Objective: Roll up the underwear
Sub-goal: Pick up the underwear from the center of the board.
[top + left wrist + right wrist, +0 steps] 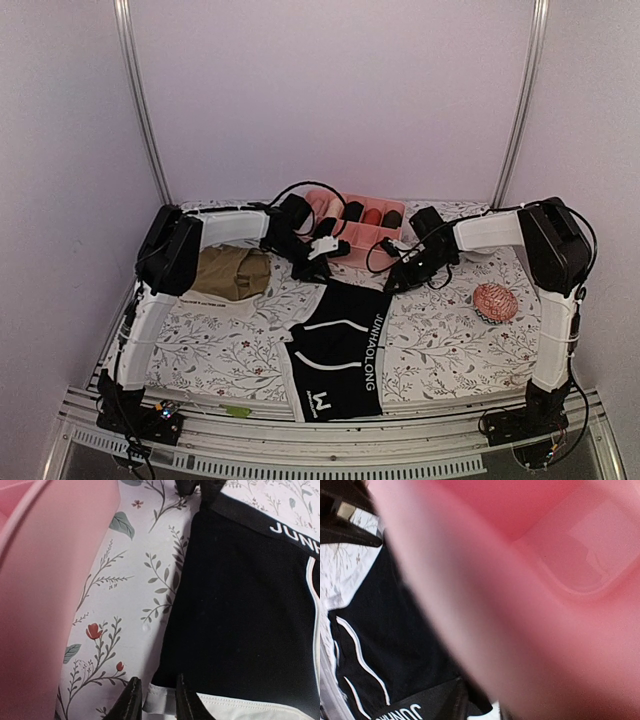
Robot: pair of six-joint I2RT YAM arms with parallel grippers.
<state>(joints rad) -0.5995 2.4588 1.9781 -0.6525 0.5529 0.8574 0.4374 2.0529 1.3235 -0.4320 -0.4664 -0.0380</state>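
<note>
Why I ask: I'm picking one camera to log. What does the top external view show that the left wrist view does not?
Only the top external view shows the olive-brown briefs, the patterned ball, the rolled items in the pink box and nearly the full spread of the black briefs. Only the left wrist view shows the left gripper close up, its fingertips at the white-trimmed edge of the black briefs. Both show the black briefs, the pink box and the floral cloth.
</note>
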